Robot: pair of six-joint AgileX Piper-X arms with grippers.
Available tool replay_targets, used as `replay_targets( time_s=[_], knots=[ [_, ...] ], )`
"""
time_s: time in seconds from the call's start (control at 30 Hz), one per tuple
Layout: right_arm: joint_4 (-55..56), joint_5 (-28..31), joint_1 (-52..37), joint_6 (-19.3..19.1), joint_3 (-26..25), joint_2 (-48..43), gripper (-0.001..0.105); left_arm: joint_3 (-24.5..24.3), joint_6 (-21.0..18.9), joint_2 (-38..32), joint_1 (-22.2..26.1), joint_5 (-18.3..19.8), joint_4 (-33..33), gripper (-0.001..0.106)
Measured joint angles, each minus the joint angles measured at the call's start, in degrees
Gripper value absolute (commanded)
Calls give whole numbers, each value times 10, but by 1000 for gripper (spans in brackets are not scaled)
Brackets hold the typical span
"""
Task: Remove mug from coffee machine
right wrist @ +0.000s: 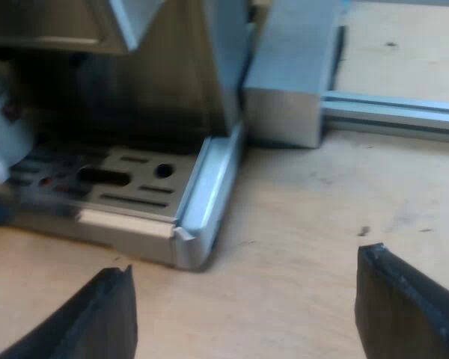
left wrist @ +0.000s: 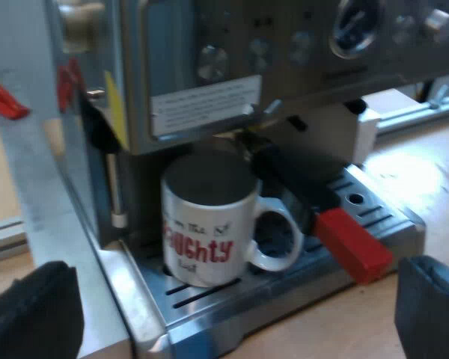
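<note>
Mug (left wrist: pixel 206 228) ahead: white ceramic with red lettering, straight before the left gripper (left wrist: pixel 230 329), whose black fingers are spread wide and empty.
Standing: upright on the slotted metal drip tray (left wrist: pixel 284 303).
Holder (left wrist: pixel 314 209): metal, its dark handle ending in red, locked into the stainless espresso machine (left wrist: pixel 209 67); the red end is just beside the mug's handle.
Right gripper (right wrist: pixel 251 307): spread, empty, over the wooden counter (right wrist: pixel 299 217) near the tray's corner.

left tool (left wrist: pixel 236 299): spread wide, empty | right tool (right wrist: pixel 245 284): spread wide, empty
</note>
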Motion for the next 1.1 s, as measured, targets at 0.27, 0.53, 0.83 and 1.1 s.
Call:
replay_targets(
  time_s=[0.27, 0.53, 0.83, 1.1],
  knots=[
    [-1, -22, 81, -11, -1, 62, 63, 39, 2, 33, -58, 45, -55, 85],
    [-52, -24, 174, -34, 9, 87, 63, 121, 2, 36, -68, 52, -123, 85],
    [-169, -22, 242, -34, 91, 86, 63, 187, 2, 38, -68, 52, -210, 85],
    [-320, -22, 253, -32, 164, 86, 63, 187, 2, 38, -68, 52, -211, 85]
  ],
)
